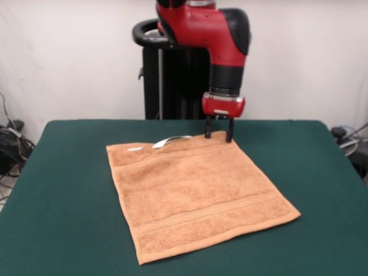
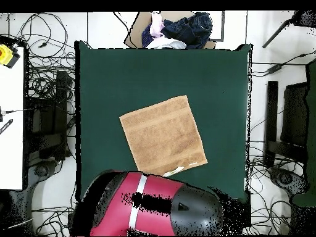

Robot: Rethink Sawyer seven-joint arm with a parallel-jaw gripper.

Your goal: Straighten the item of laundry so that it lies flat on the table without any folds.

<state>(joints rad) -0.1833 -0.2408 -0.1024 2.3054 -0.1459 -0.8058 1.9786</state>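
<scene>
Nearest the camera in the front view, the towel [image 1: 198,198] lies spread near the middle of the worktop [image 1: 69,190], turned at an angle to its edges, its stripe band running along the near side. It looks almost flat to us. Farther back, along the towel's far edge, a small white loop tag [image 1: 171,140] sticks up beside a slightly lifted hem. At the far right corner of the towel we see the end effector [image 1: 219,135], fingers apart, tips at the cloth's edge. We judge the step to be a straight rise off the towel, fingers open and empty, leaving the cloth as it lies.
</scene>
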